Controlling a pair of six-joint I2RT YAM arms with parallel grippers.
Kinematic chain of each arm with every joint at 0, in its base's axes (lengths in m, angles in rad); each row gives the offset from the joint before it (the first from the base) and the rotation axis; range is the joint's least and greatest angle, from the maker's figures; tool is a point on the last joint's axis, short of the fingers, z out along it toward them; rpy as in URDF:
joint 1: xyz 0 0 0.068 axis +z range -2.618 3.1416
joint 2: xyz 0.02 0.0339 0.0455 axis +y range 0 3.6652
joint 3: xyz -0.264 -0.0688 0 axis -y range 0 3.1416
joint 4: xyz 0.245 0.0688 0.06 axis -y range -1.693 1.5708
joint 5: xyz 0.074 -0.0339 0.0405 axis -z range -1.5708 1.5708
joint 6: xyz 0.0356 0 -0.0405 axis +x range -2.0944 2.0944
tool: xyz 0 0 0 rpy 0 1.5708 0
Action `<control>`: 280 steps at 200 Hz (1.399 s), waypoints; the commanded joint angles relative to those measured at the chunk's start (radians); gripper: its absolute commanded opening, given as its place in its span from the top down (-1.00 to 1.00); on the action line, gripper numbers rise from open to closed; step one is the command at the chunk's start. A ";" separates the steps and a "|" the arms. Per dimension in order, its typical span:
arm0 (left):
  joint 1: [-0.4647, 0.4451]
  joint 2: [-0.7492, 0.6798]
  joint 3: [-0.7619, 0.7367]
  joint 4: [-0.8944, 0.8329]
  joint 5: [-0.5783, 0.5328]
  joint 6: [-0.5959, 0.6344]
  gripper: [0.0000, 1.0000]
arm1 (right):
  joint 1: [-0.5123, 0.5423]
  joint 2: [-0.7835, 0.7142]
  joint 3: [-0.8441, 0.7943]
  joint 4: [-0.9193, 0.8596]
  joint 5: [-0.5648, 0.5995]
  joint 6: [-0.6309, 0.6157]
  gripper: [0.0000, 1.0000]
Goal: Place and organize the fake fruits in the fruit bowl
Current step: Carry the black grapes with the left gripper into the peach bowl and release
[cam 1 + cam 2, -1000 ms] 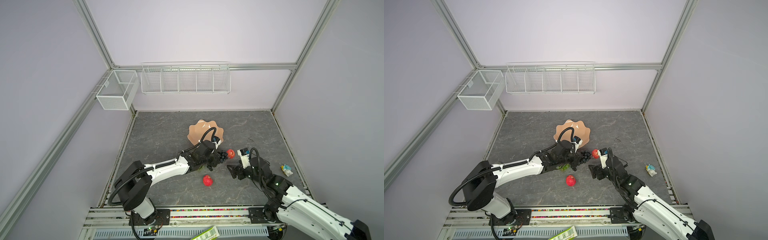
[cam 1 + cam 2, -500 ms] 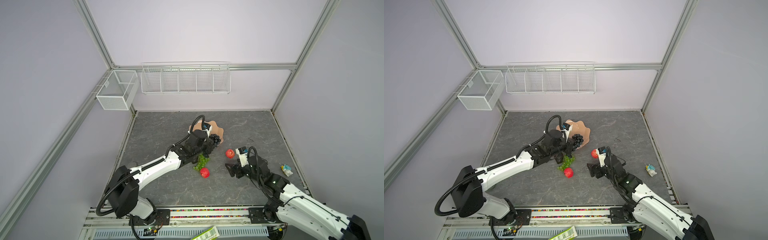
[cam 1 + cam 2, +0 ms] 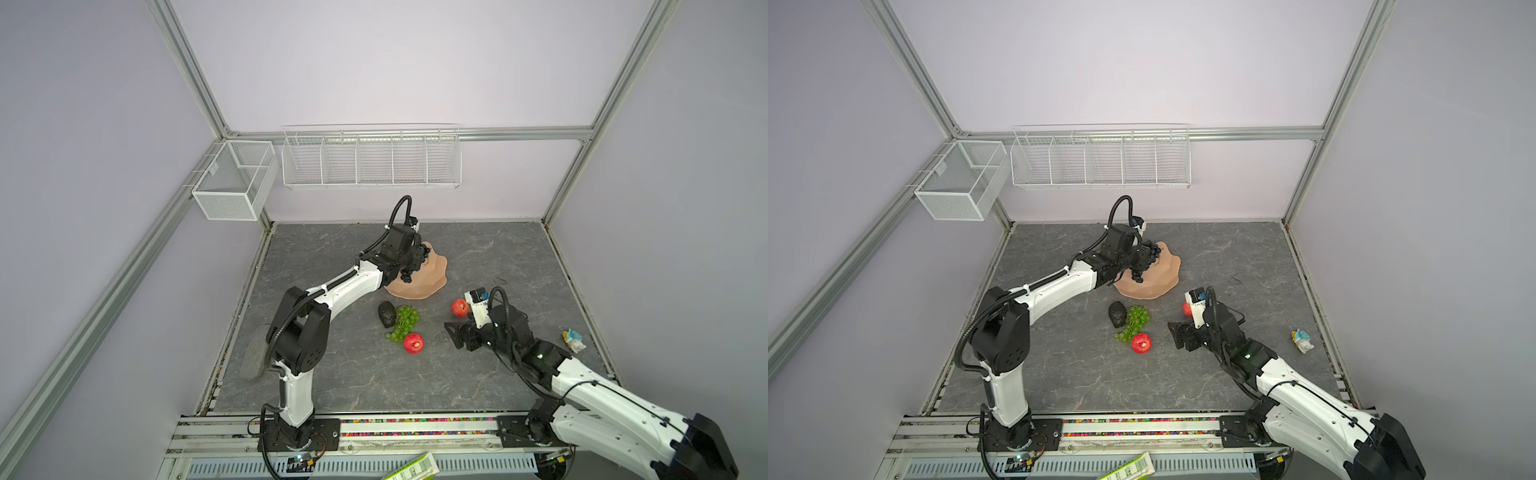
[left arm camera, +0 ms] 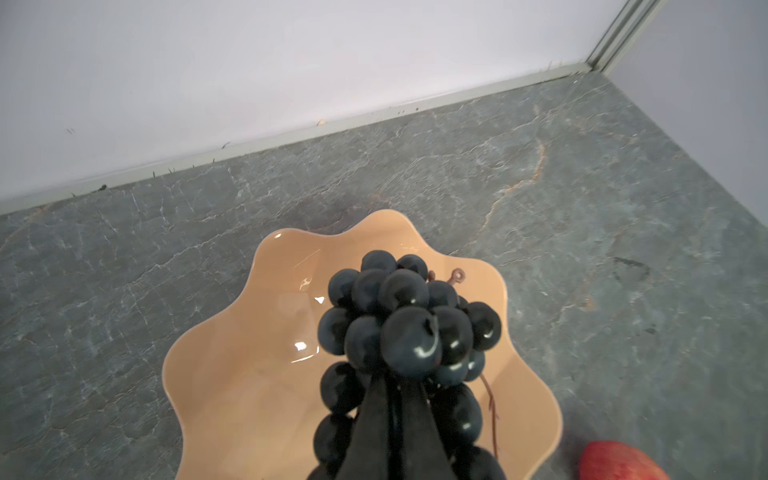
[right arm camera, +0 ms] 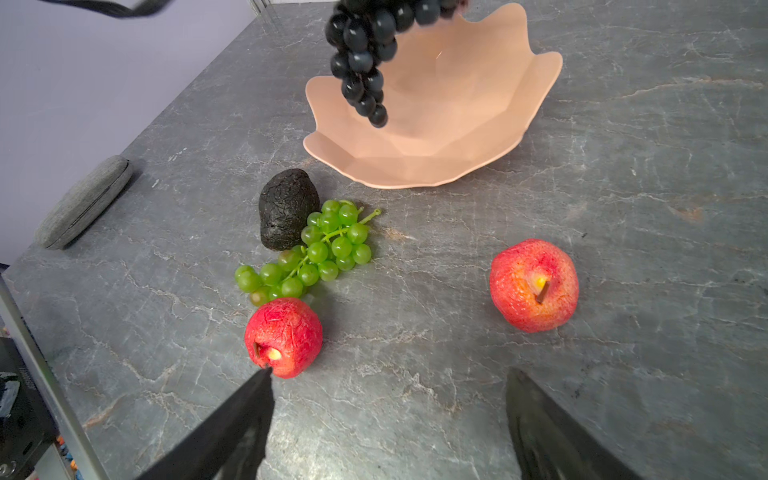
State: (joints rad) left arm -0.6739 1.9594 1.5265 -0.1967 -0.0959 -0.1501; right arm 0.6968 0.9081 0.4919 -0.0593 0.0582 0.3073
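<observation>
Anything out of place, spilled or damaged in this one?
Nothing looks spilled or damaged. Two non-fruit strays lie on the table: a small toy near its right edge and a grey oval pad along its left edge.

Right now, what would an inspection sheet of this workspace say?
Surface: grey stone-look table, no spills seen.
Job's things: bowl with no fruit in it; dark grapes hanging over it; avocado, green grapes, near apple and far apple on the table.
Clutter: grey pad, small toy.
Grippers: left gripper shut on dark grapes; right gripper open, holding nothing.
Cables: left cable and right cable loop above the wrists, nothing snagged.
Surroundings: long wire basket and small wire basket on the walls.
</observation>
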 commanded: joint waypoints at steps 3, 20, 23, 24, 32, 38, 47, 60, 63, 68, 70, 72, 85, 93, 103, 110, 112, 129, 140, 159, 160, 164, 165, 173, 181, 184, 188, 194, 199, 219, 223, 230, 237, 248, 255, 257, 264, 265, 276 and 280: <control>0.019 0.052 0.055 0.002 0.021 0.023 1.00 | 0.007 0.021 0.031 0.046 -0.021 -0.023 -0.77; 0.028 0.099 0.094 -0.018 0.029 0.023 1.00 | 0.007 0.039 0.044 0.045 -0.033 -0.027 -0.76; 0.029 0.107 0.101 -0.023 0.031 0.023 1.00 | 0.007 0.042 0.046 0.044 -0.033 -0.027 -0.77; 0.030 0.109 0.103 -0.025 0.032 0.024 1.00 | 0.007 0.043 0.046 0.044 -0.034 -0.027 -0.76; 0.031 0.126 0.115 -0.034 0.034 0.024 1.00 | 0.007 0.046 0.048 0.045 -0.036 -0.027 -0.77; 0.033 0.134 0.121 -0.036 0.035 0.023 1.00 | 0.006 0.046 0.048 0.045 -0.038 -0.026 -0.76; 0.033 0.141 0.122 -0.032 0.035 0.023 0.98 | 0.007 0.045 0.045 0.046 -0.038 -0.024 -0.76; 0.034 0.148 0.121 -0.033 0.034 0.023 0.93 | 0.007 0.040 0.040 0.045 -0.036 -0.021 -0.77; 0.034 0.148 0.122 -0.035 0.033 0.022 0.91 | 0.007 0.039 0.039 0.044 -0.035 -0.022 -0.76; 0.034 0.151 0.124 -0.035 0.035 0.023 0.89 | 0.007 0.036 0.038 0.042 -0.033 -0.022 -0.77; 0.035 0.153 0.126 -0.036 0.036 0.024 0.87 | 0.007 0.034 0.037 0.042 -0.034 -0.022 -0.77; 0.036 0.155 0.126 -0.037 0.038 0.023 0.86 | 0.007 0.033 0.037 0.041 -0.033 -0.022 -0.77; 0.037 0.162 0.135 -0.045 0.040 0.023 0.77 | 0.007 0.026 0.034 0.033 -0.030 -0.022 -0.77; 0.037 0.164 0.135 -0.044 0.040 0.021 0.71 | 0.007 0.021 0.033 0.028 -0.029 -0.022 -0.77; 0.037 0.161 0.134 -0.047 0.031 0.021 0.62 | 0.006 0.014 0.035 0.018 -0.025 -0.022 -0.76; 0.037 0.154 0.127 -0.041 0.022 0.019 0.55 | 0.007 0.006 0.035 0.012 -0.024 -0.022 -0.76; 0.037 0.153 0.124 -0.037 0.018 0.018 0.53 | 0.006 0.004 0.034 0.011 -0.024 -0.023 -0.77; 0.037 0.145 0.117 -0.027 -0.003 0.022 0.37 | 0.007 -0.014 0.030 -0.002 -0.018 -0.022 -0.77; 0.037 0.138 0.111 -0.024 -0.009 0.024 0.30 | 0.007 -0.027 0.027 -0.010 -0.014 -0.022 -0.77; 0.039 0.121 0.086 0.004 0.008 0.025 0.17 | 0.007 -0.048 0.021 -0.025 -0.006 -0.023 -0.77; 0.039 0.121 0.087 0.004 0.010 0.025 0.17 | 0.007 -0.050 0.022 -0.026 -0.005 -0.022 -0.77; 0.042 0.119 0.085 0.003 0.016 0.022 0.17 | 0.007 -0.054 0.021 -0.031 -0.003 -0.023 -0.76; 0.043 0.118 0.084 0.003 0.019 0.022 0.16 | 0.007 -0.056 0.020 -0.031 -0.003 -0.022 -0.77; 0.045 0.111 0.079 0.005 0.036 0.018 0.16 | 0.007 -0.061 0.020 -0.039 0.000 -0.023 -0.77; 0.046 0.099 0.070 0.005 0.055 0.017 0.16 | 0.007 -0.070 0.020 -0.044 0.002 -0.022 -0.76; 0.046 0.091 0.065 0.005 0.068 0.017 0.16 | 0.007 -0.072 0.019 -0.046 0.003 -0.022 -0.77; 0.046 0.079 0.056 0.005 0.082 0.019 0.16 | 0.007 -0.076 0.017 -0.049 0.003 -0.020 -0.76; 0.046 0.057 0.040 0.008 0.109 0.026 0.15 | 0.007 -0.081 0.016 -0.053 0.004 -0.018 -0.77; 0.046 0.039 0.023 0.010 0.142 0.039 0.16 | 0.007 -0.087 0.016 -0.058 0.003 -0.015 -0.76; 0.035 -0.067 -0.063 -0.042 0.213 0.027 0.20 | 0.007 -0.099 0.014 -0.091 -0.008 -0.007 -0.77; 0.028 -0.093 -0.091 -0.051 0.211 0.026 0.20 | 0.007 -0.102 0.009 -0.096 -0.012 -0.003 -0.76; 0.011 -0.144 -0.149 -0.065 0.197 0.033 0.20 | 0.006 -0.106 -0.001 -0.100 -0.019 0.004 -0.77; -0.013 -0.195 -0.210 -0.076 0.175 0.041 0.20 | 0.007 -0.113 -0.017 -0.097 -0.028 0.011 -0.76; -0.055 -0.275 -0.304 -0.092 0.135 0.052 0.20 | 0.008 -0.125 -0.045 -0.082 -0.035 0.031 -0.76; -0.081 -0.316 -0.356 -0.109 0.119 0.050 0.19 | 0.008 -0.131 -0.064 -0.071 -0.038 0.041 -0.76; -0.088 -0.324 -0.368 -0.115 0.115 0.048 0.19 | 0.008 -0.132 -0.068 -0.068 -0.041 0.043 -0.77; -0.109 -0.353 -0.404 -0.139 0.104 0.037 0.19 | 0.008 -0.134 -0.082 -0.058 -0.047 0.051 -0.77; -0.112 -0.355 -0.409 -0.145 0.101 0.034 0.19 | 0.009 -0.134 -0.083 -0.057 -0.048 0.051 -0.77; -0.142 -0.385 -0.446 -0.194 0.073 0.017 0.19 | 0.007 -0.132 -0.095 -0.049 -0.055 0.057 -0.76; -0.155 -0.392 -0.457 -0.205 0.062 0.015 0.19 | 0.008 -0.129 -0.096 -0.047 -0.058 0.058 -0.76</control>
State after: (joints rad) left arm -0.7765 1.6035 1.1500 -0.2798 0.0231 -0.1219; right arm 0.6975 0.7856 0.4320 -0.1184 0.0303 0.3321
